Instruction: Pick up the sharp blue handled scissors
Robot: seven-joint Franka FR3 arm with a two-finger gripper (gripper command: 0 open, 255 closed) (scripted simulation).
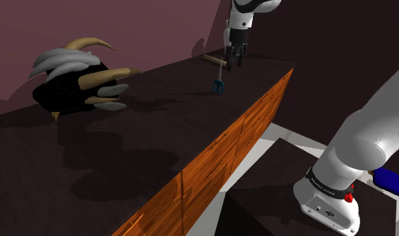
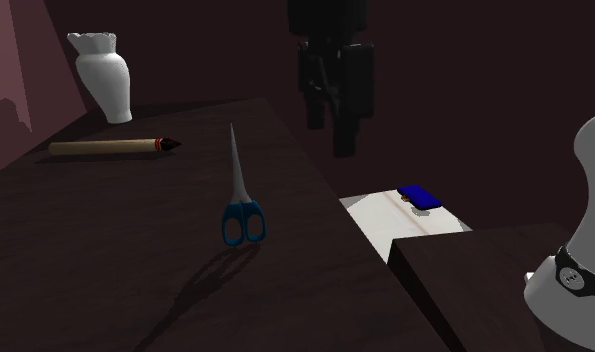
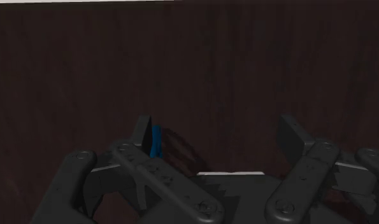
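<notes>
The scissors (image 2: pixel 242 215) lie on the dark counter (image 2: pixel 105 260), blue handle loops toward the second exterior view's bottom and thin grey blades pointing away. In the shoulder view the scissors (image 1: pixel 218 85) rest near the counter's far end. My black gripper (image 2: pixel 330 140) hangs open in the air, above and to the right of the blades, touching nothing. The shoulder view has the gripper (image 1: pixel 233 64) just past the blade tips. In the wrist view the fingers (image 3: pixel 142 130) stand wide apart, and a sliver of the blue handle (image 3: pixel 156 141) shows beside one of them.
A brown pencil-like stick (image 2: pixel 115 147) and a white vase (image 2: pixel 103 75) sit beyond the scissors. A large black object with tan and grey claw-like spikes (image 1: pixel 77 80) occupies the counter's other end. Orange wooden drawer fronts (image 1: pixel 218 157) drop off at the counter's edge. A blue object (image 2: pixel 420 198) lies on the floor.
</notes>
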